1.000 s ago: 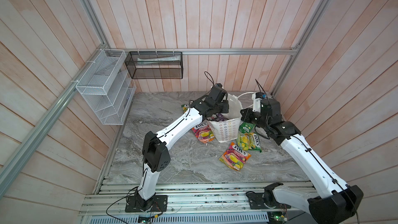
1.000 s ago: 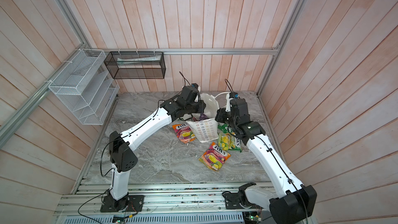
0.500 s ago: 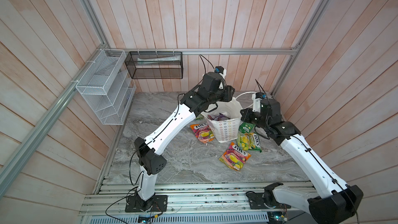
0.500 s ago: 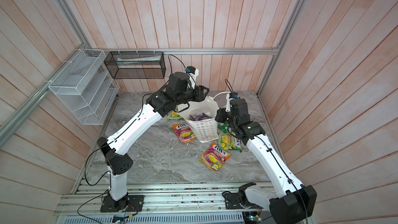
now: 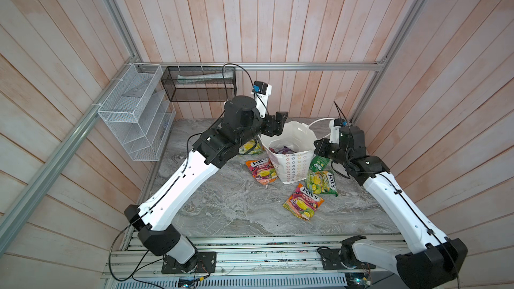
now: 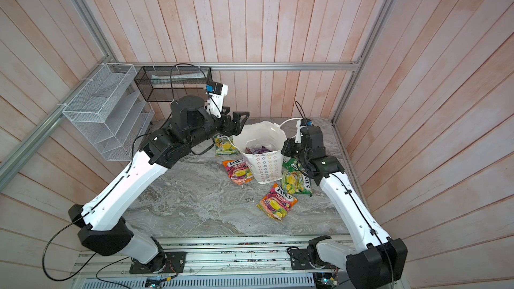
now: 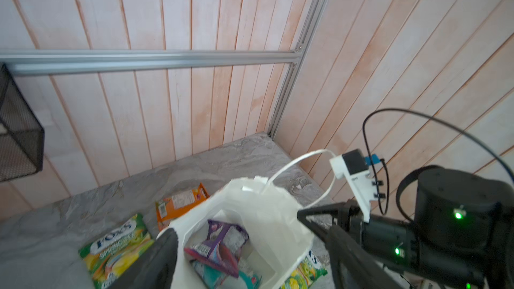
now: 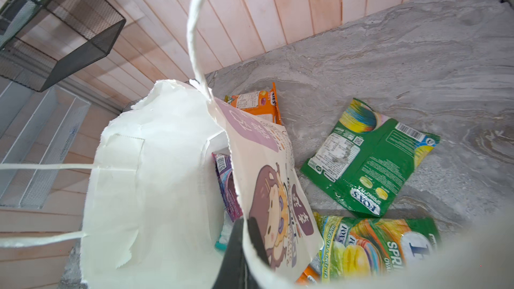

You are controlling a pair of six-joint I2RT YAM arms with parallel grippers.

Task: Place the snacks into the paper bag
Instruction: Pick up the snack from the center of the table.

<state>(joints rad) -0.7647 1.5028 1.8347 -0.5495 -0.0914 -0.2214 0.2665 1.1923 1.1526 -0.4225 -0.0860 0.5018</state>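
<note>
While pinching the paper bag [image 5: 292,162] wall tight in the right tool [image 5: 317,145], lift the wide, empty left tool [image 5: 276,123] from the bag mouth just below it, then reach for snacks [image 5: 261,170] on the bench [image 5: 222,204] beside it.

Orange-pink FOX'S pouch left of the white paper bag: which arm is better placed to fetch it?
Left: left gripper open near the orange-pink pouch; right gripper shut on white paper bag.

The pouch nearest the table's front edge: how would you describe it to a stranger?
Find the white paper bag standing on the marble table. In front of it, toward the near edge, lies an orange-pink FOX'S pouch. Its twin sits right beside the bag; this one lies apart, nearest that edge.
</note>
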